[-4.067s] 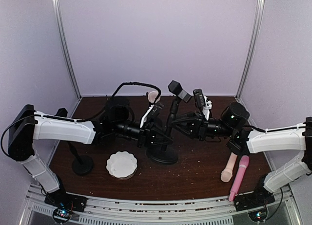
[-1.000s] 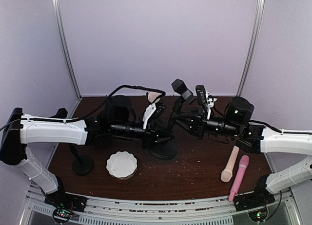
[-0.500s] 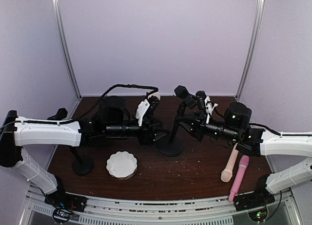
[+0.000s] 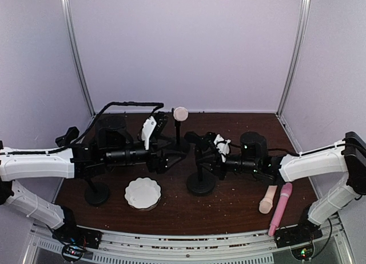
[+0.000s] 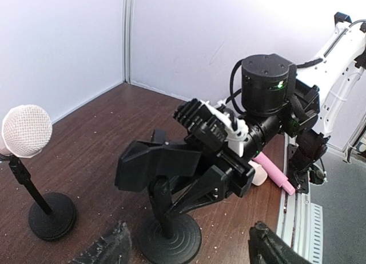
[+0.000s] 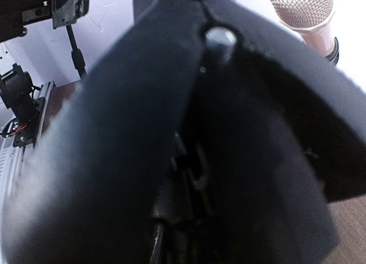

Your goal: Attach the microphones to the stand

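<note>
I am partway through the job. One pale cream toy microphone with a mesh head (image 4: 180,112) is already sitting in the clip of the slim black stand at the back (image 5: 51,215). It is lying close to level, long axis running near to far, head toward the front.

The other two are waiting on the brown wooden table (image 4: 240,218), at the right and near the front edge. The second cream plastic microphone (image 4: 267,199) is lying flat with its long axis running near to far and its rounded head toward me. The pink plastic microphone (image 4: 281,207) is lying just beside it on the outside. It seems to be turned the opposite way, its wider end pointing to the back.

The right gripper (image 4: 205,161) is pinching the upper part of the middle black stand with the round base and empty clip (image 4: 201,185), steadying it at the table's centre. The left gripper (image 5: 189,241) is hovering just to the left of that stand, fingers spread wide and holding nothing.

As I am judging it, the next move calls for fetching the cream microphone. Both lie on the right arm's side, so either I am letting go of the stand or reaching the left arm far across. Then the handle needs lining up with the clip.

A third black stand (image 4: 97,192) and a white scalloped bowl (image 4: 143,194) are sitting to the left.
</note>
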Action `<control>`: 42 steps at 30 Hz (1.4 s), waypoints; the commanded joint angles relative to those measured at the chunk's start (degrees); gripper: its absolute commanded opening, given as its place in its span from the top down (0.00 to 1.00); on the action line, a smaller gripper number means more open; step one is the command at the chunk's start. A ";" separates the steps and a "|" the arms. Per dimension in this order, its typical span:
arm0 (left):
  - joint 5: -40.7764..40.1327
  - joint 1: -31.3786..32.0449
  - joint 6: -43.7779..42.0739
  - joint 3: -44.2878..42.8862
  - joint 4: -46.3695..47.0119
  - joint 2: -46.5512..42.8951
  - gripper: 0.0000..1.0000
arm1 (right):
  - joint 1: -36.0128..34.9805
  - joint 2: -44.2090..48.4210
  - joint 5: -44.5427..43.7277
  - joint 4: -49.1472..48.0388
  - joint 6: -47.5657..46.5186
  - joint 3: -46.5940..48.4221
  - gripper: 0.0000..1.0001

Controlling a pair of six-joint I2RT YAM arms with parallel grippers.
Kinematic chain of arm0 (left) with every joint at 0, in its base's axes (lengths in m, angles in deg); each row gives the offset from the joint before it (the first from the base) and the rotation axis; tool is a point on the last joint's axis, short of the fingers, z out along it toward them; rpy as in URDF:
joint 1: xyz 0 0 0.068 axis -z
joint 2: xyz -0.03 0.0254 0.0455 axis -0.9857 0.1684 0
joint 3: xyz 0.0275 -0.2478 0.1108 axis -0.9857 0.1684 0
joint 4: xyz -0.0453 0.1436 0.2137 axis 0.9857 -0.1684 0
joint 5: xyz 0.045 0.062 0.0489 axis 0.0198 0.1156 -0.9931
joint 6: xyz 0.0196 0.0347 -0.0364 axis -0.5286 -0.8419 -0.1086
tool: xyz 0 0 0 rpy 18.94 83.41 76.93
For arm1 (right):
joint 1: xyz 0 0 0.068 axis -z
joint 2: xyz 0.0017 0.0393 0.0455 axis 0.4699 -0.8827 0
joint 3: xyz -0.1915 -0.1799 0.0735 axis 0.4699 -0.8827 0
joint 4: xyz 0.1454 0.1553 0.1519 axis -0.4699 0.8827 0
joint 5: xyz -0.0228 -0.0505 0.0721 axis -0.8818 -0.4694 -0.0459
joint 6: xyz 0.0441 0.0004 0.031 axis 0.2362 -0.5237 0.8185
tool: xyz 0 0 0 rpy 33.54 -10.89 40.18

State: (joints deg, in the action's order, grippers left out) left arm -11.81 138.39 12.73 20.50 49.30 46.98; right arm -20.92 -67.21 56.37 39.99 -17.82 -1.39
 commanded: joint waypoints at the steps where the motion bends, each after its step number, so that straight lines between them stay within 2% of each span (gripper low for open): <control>1: 0.10 -0.16 -1.58 0.83 -0.52 -1.21 0.27 | 0.43 -1.52 -0.45 -9.67 -4.00 0.16 1.00; 6: 0.56 -0.16 -1.87 1.21 -0.63 -1.13 0.28 | 0.36 -4.02 0.30 -10.88 -4.40 -0.09 0.99; 13: 0.68 -0.16 -2.04 1.45 0.11 -0.69 0.28 | 0.60 -7.04 -0.69 -11.94 -2.72 -0.99 0.83; 18: 1.35 -0.16 -2.51 1.79 0.68 -0.43 0.28 | 0.55 -5.86 -0.08 -11.01 -1.70 -2.33 0.56; 23: 2.26 -0.16 -2.92 1.97 1.54 -0.25 0.29 | 0.52 -3.08 -2.16 -7.82 -0.95 -4.15 0.47; 30: -0.22 -0.16 -5.83 -1.78 -3.91 0.51 0.29 | 0.42 4.81 -7.53 -0.69 1.77 -8.14 0.32; 36: -8.29 -0.16 -6.83 -5.65 -6.22 1.34 0.28 | 0.43 14.02 -11.44 5.02 5.15 -14.22 0.28; 42: -10.51 -0.16 -9.80 -16.50 -13.59 4.77 0.29 | 0.34 32.78 -19.86 23.84 14.34 -16.35 0.28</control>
State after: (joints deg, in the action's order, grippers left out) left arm -19.46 138.39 6.52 11.19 38.66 49.76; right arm -20.68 -45.11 44.43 50.18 -11.50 -17.52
